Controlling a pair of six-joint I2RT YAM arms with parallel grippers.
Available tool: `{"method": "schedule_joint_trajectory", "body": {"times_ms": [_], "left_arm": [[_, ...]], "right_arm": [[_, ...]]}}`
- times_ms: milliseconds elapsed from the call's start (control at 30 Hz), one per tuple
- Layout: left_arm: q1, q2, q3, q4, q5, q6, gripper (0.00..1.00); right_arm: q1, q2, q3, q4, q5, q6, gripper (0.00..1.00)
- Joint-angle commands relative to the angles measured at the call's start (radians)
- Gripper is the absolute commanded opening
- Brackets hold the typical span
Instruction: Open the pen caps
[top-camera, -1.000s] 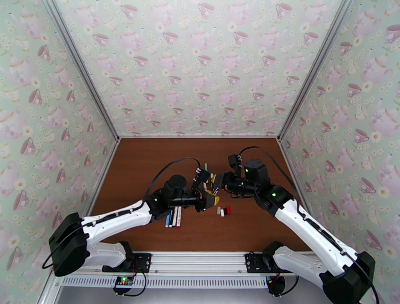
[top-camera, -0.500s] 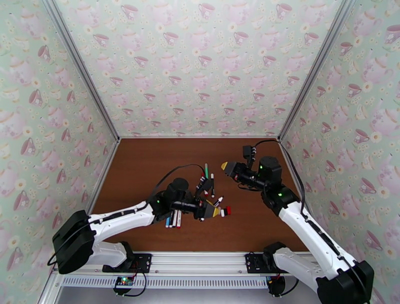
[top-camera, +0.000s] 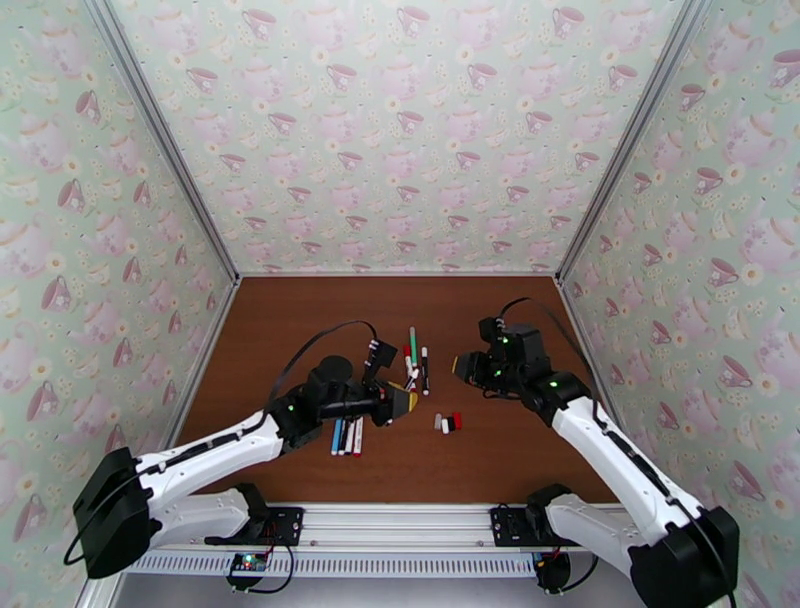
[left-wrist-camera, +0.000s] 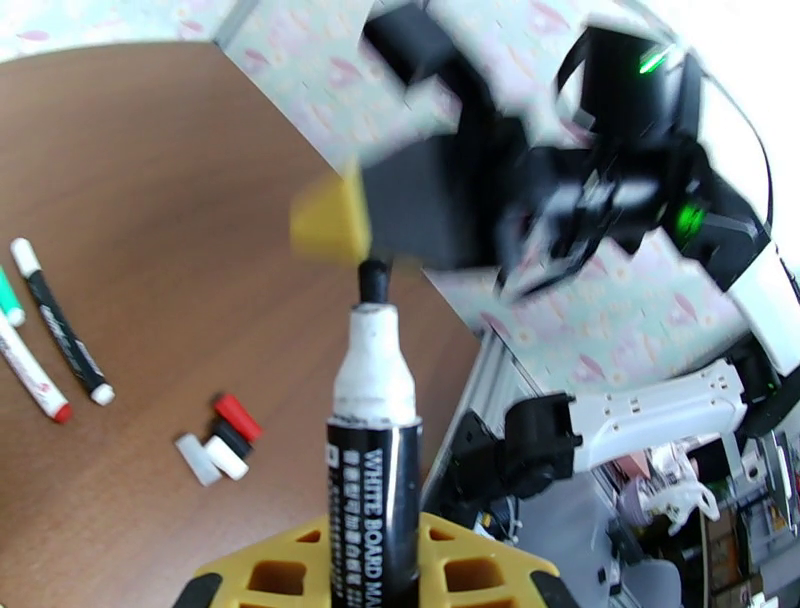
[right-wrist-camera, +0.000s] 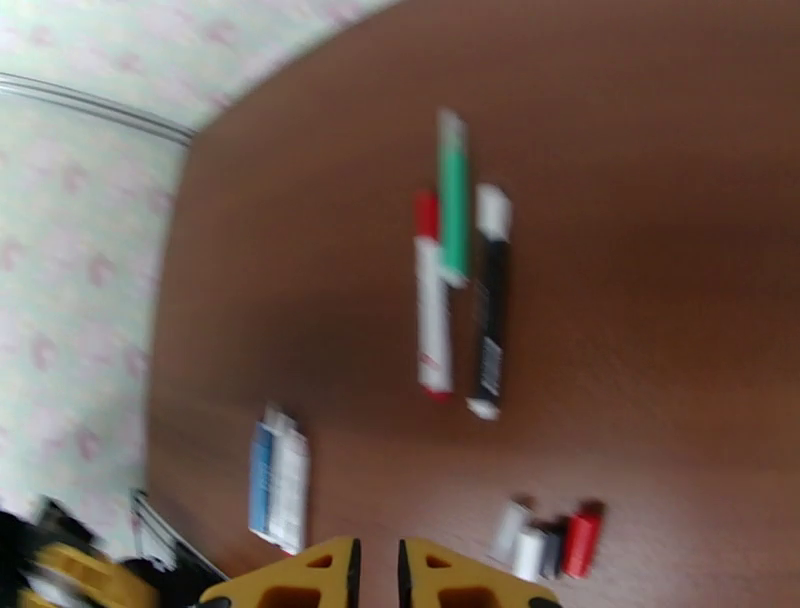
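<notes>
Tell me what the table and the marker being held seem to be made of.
The table looks like wood or wood-look laminate: even reddish brown with a soft sheen. The marker looks like smooth plastic: a glossy black barrel with printed white lettering and a white collar. Its nib is dark, probably felt.

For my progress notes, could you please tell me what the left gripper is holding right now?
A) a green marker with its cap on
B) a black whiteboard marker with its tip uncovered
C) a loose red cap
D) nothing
B: in the left wrist view the left gripper is shut on the black whiteboard marker, whose dark tip stands bare above the white collar, with no cap on it.
</notes>
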Motion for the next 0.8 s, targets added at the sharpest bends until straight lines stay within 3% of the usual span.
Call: {"method": "schedule_joint_trajectory", "body": {"times_ms": [0,433,767], "left_arm": [[0.005,-0.02,-0.022,-0.026,-0.04,-0.015,0.0],[0.005,-0.019,-0.015,-0.065,-0.043,-0.01,0.0],[0.004,0.02,-0.002,-0.049,-0.017,-0.007,0.0]], "right_arm": [[-0.003,0.04,-0.058,-0.094,0.044,-0.083,0.01],[-0.003,0.222,-0.091,-0.098,0.136,-0.092,0.06],[-0.003,0.315,-0.068,-0.077,0.157,-0.107,0.16]]}}
